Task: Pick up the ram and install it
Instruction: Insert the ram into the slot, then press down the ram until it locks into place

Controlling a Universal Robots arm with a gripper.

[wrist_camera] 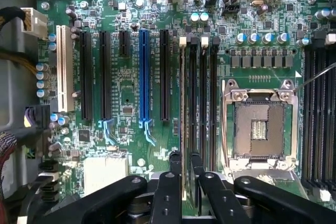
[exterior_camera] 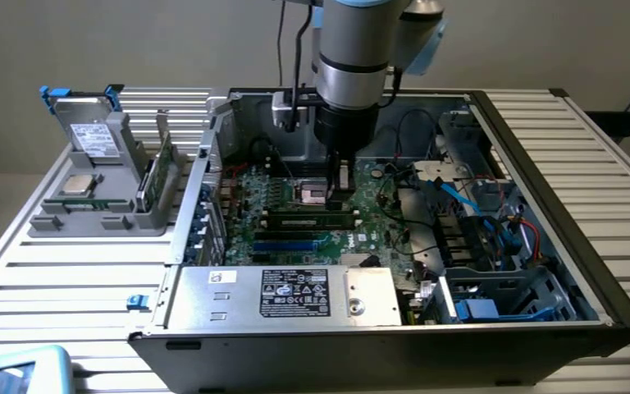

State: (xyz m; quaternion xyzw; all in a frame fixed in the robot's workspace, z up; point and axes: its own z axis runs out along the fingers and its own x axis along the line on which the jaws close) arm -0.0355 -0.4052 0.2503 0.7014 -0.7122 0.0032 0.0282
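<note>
Black gripper [wrist_camera: 182, 167] fingers [wrist_camera: 175, 162] stand narrowly parted, straddling the ram [wrist_camera: 181, 108], seated edge-on in a black slot beside the empty CPU socket [wrist_camera: 261, 129]. Contact between pads and stick is unclear. Cables [exterior_camera: 458, 193] crowd the case at the exterior view's right; the arm reaches down near the centre.

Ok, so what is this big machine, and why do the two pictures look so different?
It is a grey robot arm reaching into an open black computer case. One picture is taken from outside; the other from a camera on the arm's wrist, looking straight down at the green circuit board. Its black jaws sit low over the long black memory slots. On the slatted table beside the case stands a grey holder with spare parts. Whether the jaws hold anything, I cannot tell.
</note>
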